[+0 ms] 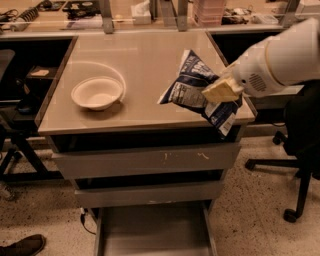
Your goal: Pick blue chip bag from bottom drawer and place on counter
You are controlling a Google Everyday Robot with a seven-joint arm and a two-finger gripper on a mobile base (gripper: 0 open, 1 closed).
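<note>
The blue chip bag is crinkled dark-blue foil with white label panels. It hangs tilted over the right part of the counter, with its lower corner past the counter's right front edge. My gripper, on a white arm coming in from the right, is shut on the blue chip bag with its cream fingers across the bag's lower right side. The bottom drawer stands pulled open below, its grey floor bare.
A white bowl sits on the left of the counter. Two closed grey drawer fronts lie under the top. A black office chair stands at the right. A cluttered desk runs behind. A shoe shows at bottom left.
</note>
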